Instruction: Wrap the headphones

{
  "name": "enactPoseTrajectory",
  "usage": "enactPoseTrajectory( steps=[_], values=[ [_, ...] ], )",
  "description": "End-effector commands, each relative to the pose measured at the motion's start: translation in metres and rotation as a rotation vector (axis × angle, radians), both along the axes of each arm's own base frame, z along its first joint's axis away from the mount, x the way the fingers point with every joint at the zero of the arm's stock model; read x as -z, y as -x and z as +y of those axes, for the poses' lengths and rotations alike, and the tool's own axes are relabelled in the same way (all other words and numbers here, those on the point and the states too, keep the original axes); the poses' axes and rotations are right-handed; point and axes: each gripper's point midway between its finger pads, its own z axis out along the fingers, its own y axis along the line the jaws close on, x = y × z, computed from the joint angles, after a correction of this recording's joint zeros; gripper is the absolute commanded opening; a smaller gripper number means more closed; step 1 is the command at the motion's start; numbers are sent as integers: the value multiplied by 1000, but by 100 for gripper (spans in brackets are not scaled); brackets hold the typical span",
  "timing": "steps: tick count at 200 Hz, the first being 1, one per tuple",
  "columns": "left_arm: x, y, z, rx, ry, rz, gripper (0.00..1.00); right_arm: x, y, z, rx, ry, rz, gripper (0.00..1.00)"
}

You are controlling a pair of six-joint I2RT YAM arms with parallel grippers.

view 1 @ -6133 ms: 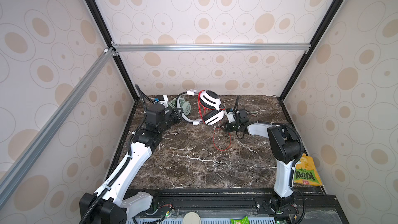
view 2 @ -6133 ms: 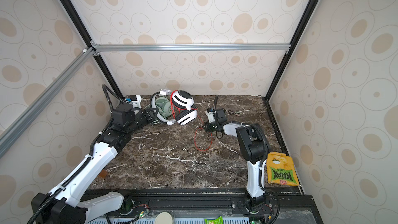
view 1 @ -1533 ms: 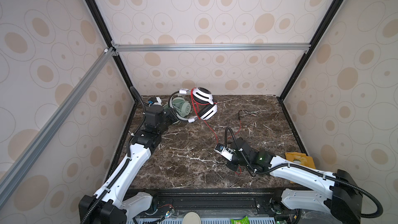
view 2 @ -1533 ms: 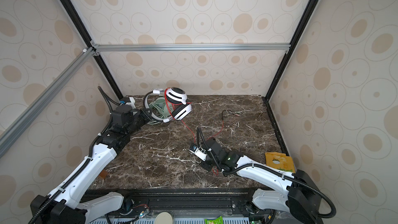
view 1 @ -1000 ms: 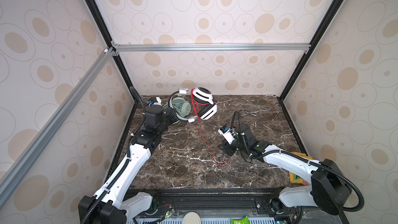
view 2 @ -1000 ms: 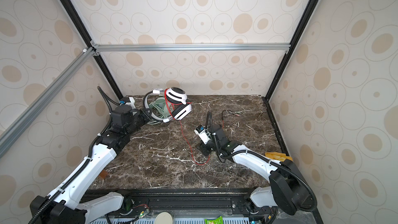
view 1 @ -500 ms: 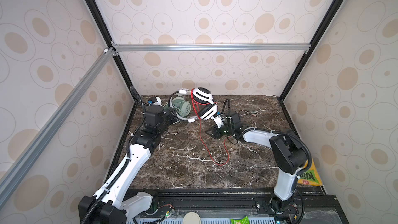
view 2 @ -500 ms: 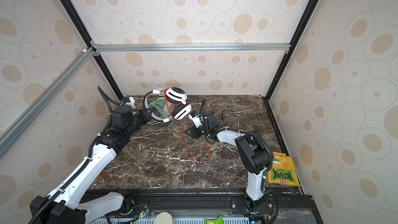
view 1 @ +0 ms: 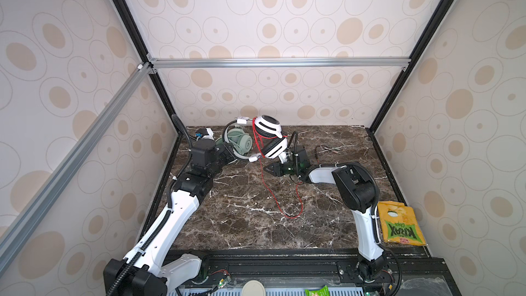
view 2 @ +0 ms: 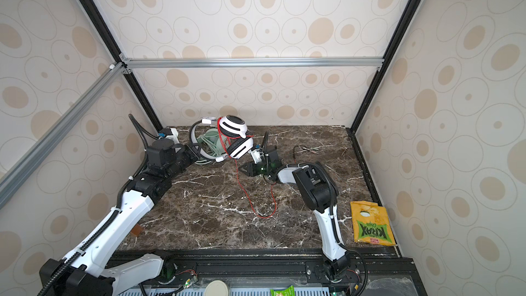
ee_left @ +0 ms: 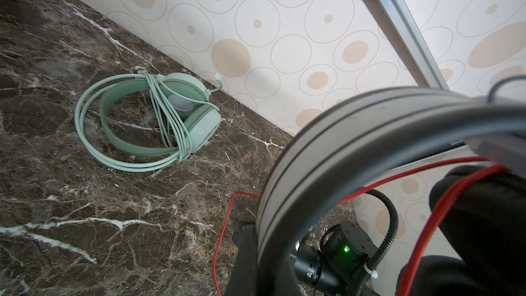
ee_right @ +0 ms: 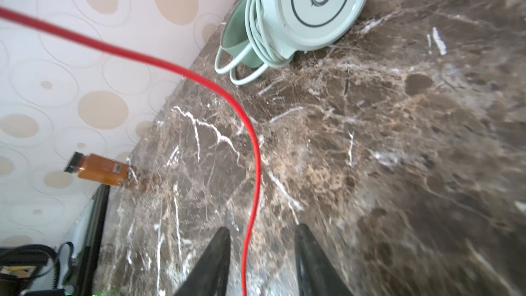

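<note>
1. Your right gripper [ee_right: 263, 227] sits low over the marble table [view 1: 227, 223] with its jaws apart. The red cable [ee_right: 257, 166] runs between them, and I cannot tell whether it touches either finger.
2. Your left gripper [view 1: 231, 152] is closed on the headband of the white-and-black headset [view 1: 269, 126], holding it raised at the table's back left.
3. The red cable drops from that headset and loops across the table.
4. The mint-green headset [ee_left: 196, 126] lies by the back wall, just behind the raised one, with its pale cable wound around it.
</note>
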Motion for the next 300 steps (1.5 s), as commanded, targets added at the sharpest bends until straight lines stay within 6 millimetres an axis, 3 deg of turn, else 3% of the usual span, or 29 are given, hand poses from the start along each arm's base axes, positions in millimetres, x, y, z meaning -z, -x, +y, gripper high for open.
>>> enactPoseTrajectory(
  steps=[1, 58, 99, 238, 251, 276, 300],
  values=[
    [-42, 1, 2, -9, 77, -121, 0, -10, -6, 9, -10, -72, 12, 38],
    [-43, 1, 3, -9, 77, -122, 0, 0, -2, 19, -25, -84, 46, 34],
    [-43, 1, 3, -9, 79, -123, 0, 5, 11, 25, -61, -112, 57, 33],
    [-42, 1, 2, -6, 81, -122, 0, 27, 24, 26, -61, -113, 94, 32],
    [-43, 1, 2, -8, 81, -123, 0, 28, 24, 25, -57, -111, 95, 26],
    [-43, 1, 2, -8, 80, -122, 0, 29, 26, 24, -64, -110, 101, 0],
    [-42, 1, 3, -11, 78, -121, 0, 25, 35, 19, -70, -107, 88, 0]
  ],
)
